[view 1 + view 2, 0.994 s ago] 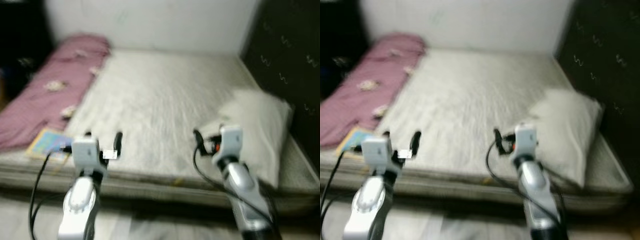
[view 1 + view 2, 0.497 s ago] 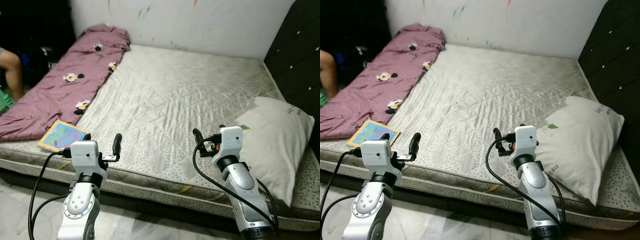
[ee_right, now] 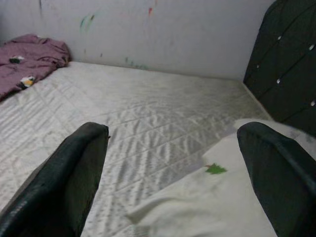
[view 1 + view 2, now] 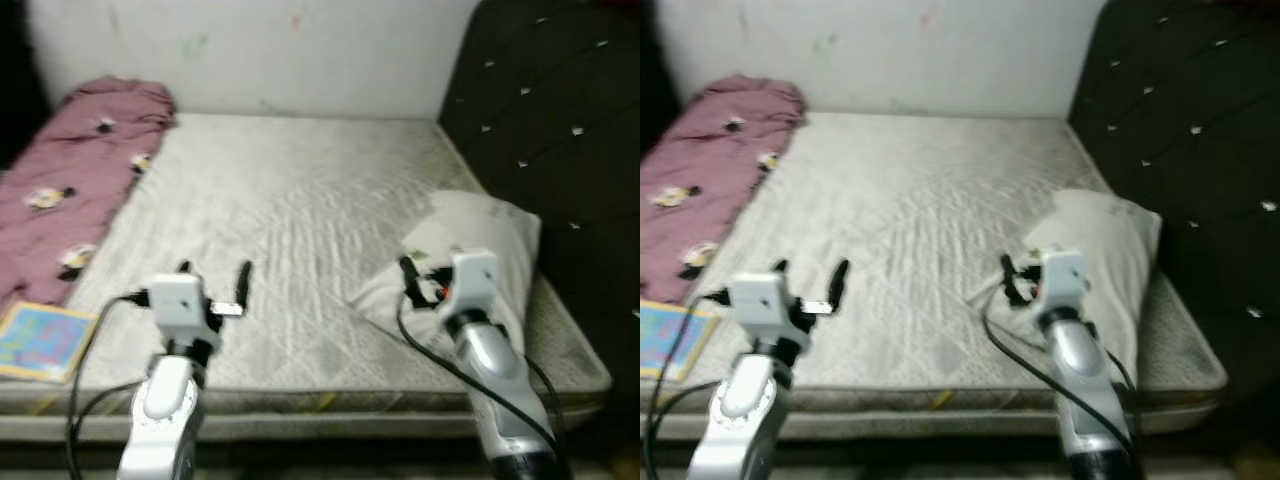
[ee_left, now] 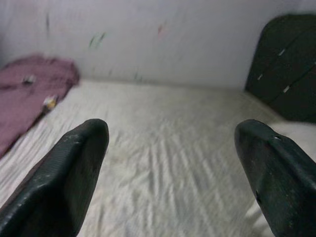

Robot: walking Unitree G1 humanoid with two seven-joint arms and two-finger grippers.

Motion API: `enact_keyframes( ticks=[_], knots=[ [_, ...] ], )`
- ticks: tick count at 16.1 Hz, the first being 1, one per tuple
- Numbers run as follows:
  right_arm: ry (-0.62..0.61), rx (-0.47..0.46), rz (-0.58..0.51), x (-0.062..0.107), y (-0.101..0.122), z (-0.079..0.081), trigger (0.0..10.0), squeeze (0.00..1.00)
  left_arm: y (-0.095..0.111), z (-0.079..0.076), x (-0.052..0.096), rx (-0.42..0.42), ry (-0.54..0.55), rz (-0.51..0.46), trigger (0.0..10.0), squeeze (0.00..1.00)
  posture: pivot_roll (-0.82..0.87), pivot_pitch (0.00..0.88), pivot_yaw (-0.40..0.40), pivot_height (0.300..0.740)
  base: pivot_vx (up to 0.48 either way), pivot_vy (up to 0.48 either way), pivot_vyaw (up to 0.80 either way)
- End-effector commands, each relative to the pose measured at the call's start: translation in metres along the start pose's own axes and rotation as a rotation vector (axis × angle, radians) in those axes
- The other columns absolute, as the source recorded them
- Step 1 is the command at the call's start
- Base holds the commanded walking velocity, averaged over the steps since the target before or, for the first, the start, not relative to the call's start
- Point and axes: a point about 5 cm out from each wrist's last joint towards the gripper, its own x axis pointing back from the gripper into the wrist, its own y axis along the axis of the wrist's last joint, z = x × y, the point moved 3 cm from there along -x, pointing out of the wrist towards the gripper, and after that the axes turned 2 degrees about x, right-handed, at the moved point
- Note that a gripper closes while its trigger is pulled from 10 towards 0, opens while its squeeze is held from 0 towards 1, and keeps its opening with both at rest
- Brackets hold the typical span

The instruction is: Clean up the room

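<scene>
2 grippers, the left gripper [image 4: 212,272] and right gripper [image 3: 173,173], hover spread and empty at the frame's bottom, so tidying looks unstarted. The pink blanket [image 4: 70,160] lies bunched at upper left, the pillow [image 4: 470,250] right of centre. The book [image 4: 40,340] shows at the left eye view's lower left; the right wrist view shows the pillow's green leaf print [image 3: 215,169].
</scene>
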Motion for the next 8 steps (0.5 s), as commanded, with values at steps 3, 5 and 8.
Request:
enact_keyframes(
  ticks=[3, 5, 8],
  knots=[
    [-0.008, 0.016, -0.006, 0.0, 0.0037, -0.0056, 10.0, 0.0, 0.0005, 0.0014, -0.0015, -0.008, 0.019, 0.005, 10.0, 0.0, -0.07, 0.0, -0.04, 0.74, 0.0, 0.0, 0.0],
    [-0.011, 0.022, -0.007, 0.0009, 0.0047, -0.0063, 10.0, 0.0, 0.0016, 0.0059, 0.0005, -0.032, 0.042, 0.003, 10.0, 0.0, -0.07, 0.0, -0.036, 0.74, 0.0, 0.0, 0.0],
    [-0.014, 0.024, -0.007, 0.0015, 0.0039, -0.0051, 10.0, 0.0, 0.0025, 0.0078, 0.0011, -0.047, 0.037, 0.006, 10.0, 0.0, -0.06, 0.0, -0.029, 0.74, 0.0, 0.0, 0.0]
  ],
)
